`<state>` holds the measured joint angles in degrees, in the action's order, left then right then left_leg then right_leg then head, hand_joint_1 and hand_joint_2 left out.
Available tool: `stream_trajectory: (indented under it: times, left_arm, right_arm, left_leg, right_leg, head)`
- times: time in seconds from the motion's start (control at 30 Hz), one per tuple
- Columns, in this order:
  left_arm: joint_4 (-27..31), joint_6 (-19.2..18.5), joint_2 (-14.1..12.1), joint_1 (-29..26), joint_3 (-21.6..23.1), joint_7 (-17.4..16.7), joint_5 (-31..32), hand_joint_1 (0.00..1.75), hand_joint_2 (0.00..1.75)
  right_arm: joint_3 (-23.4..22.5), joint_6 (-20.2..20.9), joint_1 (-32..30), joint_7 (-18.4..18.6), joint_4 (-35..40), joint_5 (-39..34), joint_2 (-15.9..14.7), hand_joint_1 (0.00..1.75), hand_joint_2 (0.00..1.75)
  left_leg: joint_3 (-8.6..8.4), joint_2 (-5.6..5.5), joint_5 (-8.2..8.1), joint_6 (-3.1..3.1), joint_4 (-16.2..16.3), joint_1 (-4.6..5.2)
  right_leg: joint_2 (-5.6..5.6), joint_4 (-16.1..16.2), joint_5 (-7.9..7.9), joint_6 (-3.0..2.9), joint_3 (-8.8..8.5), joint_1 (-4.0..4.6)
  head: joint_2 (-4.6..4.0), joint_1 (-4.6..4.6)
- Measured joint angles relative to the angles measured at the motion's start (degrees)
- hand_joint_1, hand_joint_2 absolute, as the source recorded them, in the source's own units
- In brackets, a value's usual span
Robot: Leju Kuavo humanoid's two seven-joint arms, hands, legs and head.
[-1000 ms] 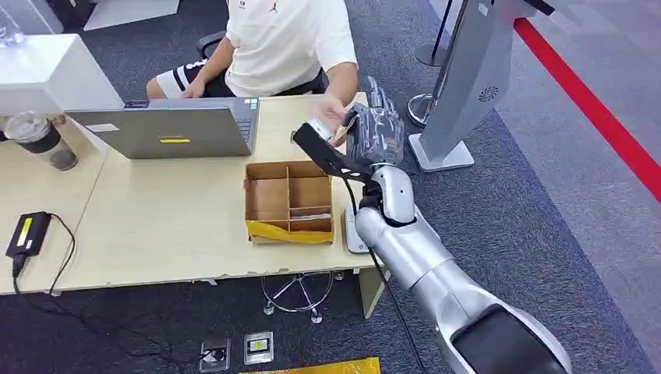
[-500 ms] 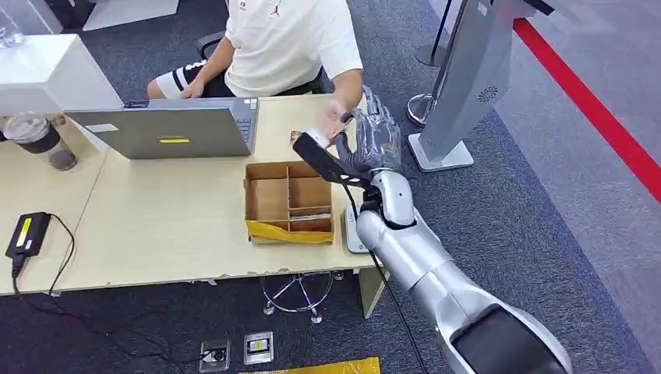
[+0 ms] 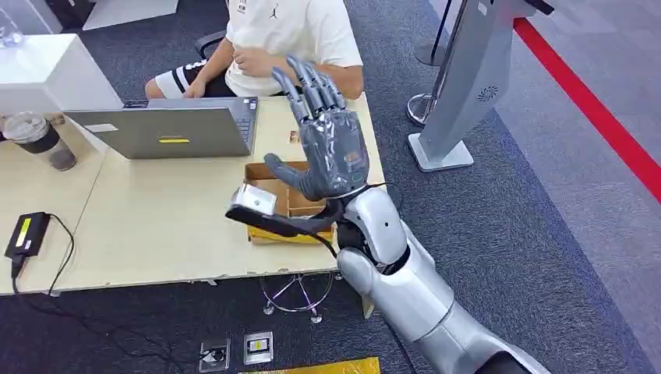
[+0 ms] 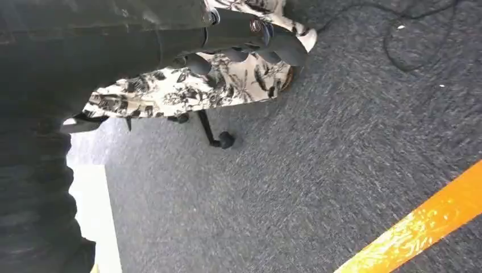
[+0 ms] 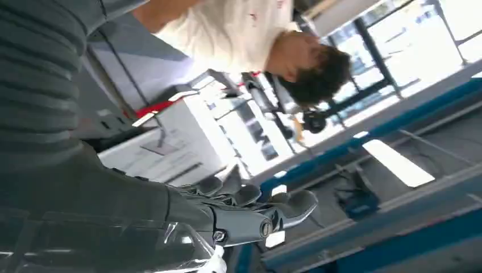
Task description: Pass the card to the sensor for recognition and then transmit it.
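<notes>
My right hand [image 3: 327,148] is raised above the right end of the table [image 3: 156,226], palm turned away from me, fingers spread and pointing up, with nothing in it. In the right wrist view its fingers [image 5: 256,213] are stretched out and bare. Across the table sits a person [image 3: 288,31] in a white shirt, one hand [image 3: 251,61] drawn in at the chest; whether that hand holds a card I cannot tell. My left hand [image 4: 250,34] hangs over the carpet, fingers loose, holding nothing.
A partitioned cardboard box [image 3: 273,171] stands just behind my right hand. A grey laptop [image 3: 164,132] is at the table's far side, a lidded cup [image 3: 39,139] and a black power brick [image 3: 27,232] at the left. A grey kiosk stand [image 3: 468,78] rises on the right.
My right hand drew back from the person's hand at the far table edge, came nearer to me and turned upright with fingers spread. The person's hand withdrew to the chest.
</notes>
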<state>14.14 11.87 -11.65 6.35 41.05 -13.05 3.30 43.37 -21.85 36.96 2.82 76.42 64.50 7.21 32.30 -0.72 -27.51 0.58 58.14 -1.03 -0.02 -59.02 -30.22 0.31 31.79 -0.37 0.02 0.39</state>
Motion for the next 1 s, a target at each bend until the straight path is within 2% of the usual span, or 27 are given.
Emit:
stream_trajectory:
  times: [0.13,0.27,0.33,0.43,0.6,0.73,0.87,1.0]
  left_arm:
    - [0.0,0.04,0.02,-0.01,-0.02,-2.08,-0.68,0.0,1.75]
    - [0.0,0.02,0.0,0.01,-0.02,-2.49,-0.76,0.0,1.75]
    - [0.0,0.0,0.0,0.01,-0.02,-2.01,-0.74,0.0,1.75]
    - [0.0,0.0,-0.2,0.03,-0.02,-0.66,-0.59,0.0,1.75]
    - [0.0,0.0,-0.31,0.05,-0.02,0.55,-0.06,0.0,1.75]
    - [0.0,-0.04,-0.33,0.06,-0.02,0.96,-0.02,0.0,1.75]
    - [0.0,-0.04,-0.31,0.01,-0.02,0.96,-0.06,0.0,1.75]
    - [0.0,0.02,-0.31,0.0,-0.02,0.92,-0.3,0.0,1.75]
  right_arm:
    - [5.38,4.09,-2.43,-2.23,7.04,3.59,-0.9,0.0,1.75]
    - [10.19,13.8,-3.3,-1.57,9.41,4.61,-1.81,0.0,1.75]
    - [12.22,15.89,-3.4,-1.04,9.0,4.85,-2.21,0.0,1.75]
    - [14.29,16.32,-3.32,-0.34,6.23,4.52,-2.54,0.0,1.75]
    - [15.89,14.92,-2.65,0.4,-2.9,3.8,-2.29,0.0,1.75]
    - [16.76,12.15,-1.19,0.88,-12.02,3.49,-1.14,0.0,1.75]
    - [16.85,11.1,-0.52,1.71,-17.06,3.01,-0.26,0.0,1.75]
    - [16.52,8.02,0.72,1.97,-21.97,1.05,0.7,0.0,1.75]
  left_leg:
    - [-0.01,0.01,0.0,0.0,0.0,0.0]
    - [-0.01,0.01,0.01,0.0,0.0,0.0]
    - [0.0,0.0,0.01,0.0,0.0,0.0]
    - [0.0,-0.01,0.01,0.0,0.0,0.0]
    - [0.04,-0.04,0.01,0.0,0.0,0.0]
    - [0.04,-0.04,0.02,0.0,0.0,0.0]
    - [0.06,-0.03,0.02,0.0,0.0,0.0]
    - [0.06,-0.03,0.02,0.0,0.0,0.0]
  right_leg:
    - [0.0,0.01,0.0,0.0,0.0,0.0]
    - [0.01,0.01,0.01,0.0,-0.01,0.0]
    - [-0.01,0.01,0.01,0.0,-0.01,0.0]
    - [-0.01,0.0,0.01,0.0,-0.02,0.0]
    - [-0.05,0.0,0.01,0.0,-0.02,0.0]
    - [-0.05,0.0,0.02,0.01,-0.01,0.0]
    - [-0.02,-0.01,0.02,0.01,0.02,0.0]
    - [-0.03,0.0,0.01,0.0,0.02,0.0]
  head:
    - [0.0,0.04]
    - [0.0,0.02]
    - [0.0,0.02]
    - [0.0,0.02]
    - [0.0,0.04]
    - [0.0,0.04]
    - [0.0,0.02]
    - [0.0,0.04]
